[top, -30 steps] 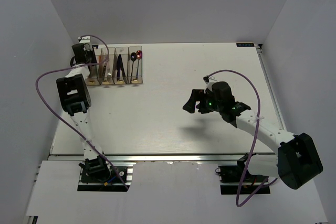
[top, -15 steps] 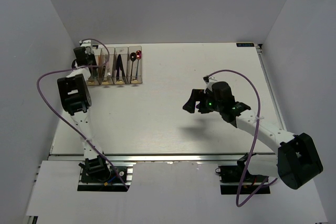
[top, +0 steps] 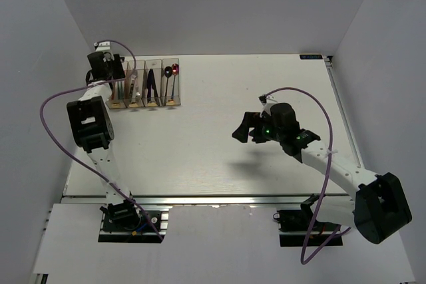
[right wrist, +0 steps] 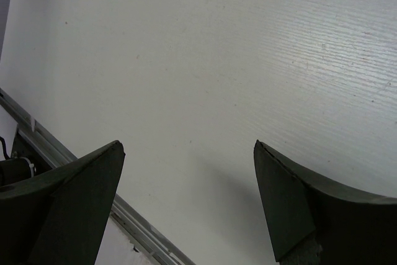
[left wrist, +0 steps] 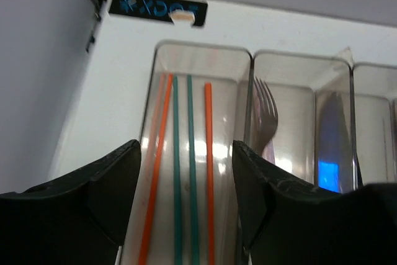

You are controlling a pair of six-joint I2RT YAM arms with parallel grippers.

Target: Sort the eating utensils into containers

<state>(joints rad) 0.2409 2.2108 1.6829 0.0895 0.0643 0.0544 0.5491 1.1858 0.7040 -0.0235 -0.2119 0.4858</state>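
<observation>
The four clear containers [top: 146, 83] stand in a row at the table's back left. In the left wrist view the leftmost bin [left wrist: 205, 66] holds orange chopsticks [left wrist: 208, 172] and green chopsticks [left wrist: 191, 172]; beside it a silver fork [left wrist: 267, 116] and a dark blue knife [left wrist: 329, 147] lie in their own bins. A black spoon and a pink-red spoon [top: 174, 70] lie in the rightmost bin. My left gripper [top: 112, 74] hovers open and empty above the leftmost bin. My right gripper [top: 243, 129] is open and empty over bare table at mid right.
A metal rail [right wrist: 74, 166] runs along the table's near edge. Grey walls [top: 53, 51] close in the left, back and right sides. A blue-lettered label [left wrist: 158, 9] sits at the table's back left corner.
My left gripper has shifted slightly back and left over the leftmost bin. The right arm has stayed almost still.
</observation>
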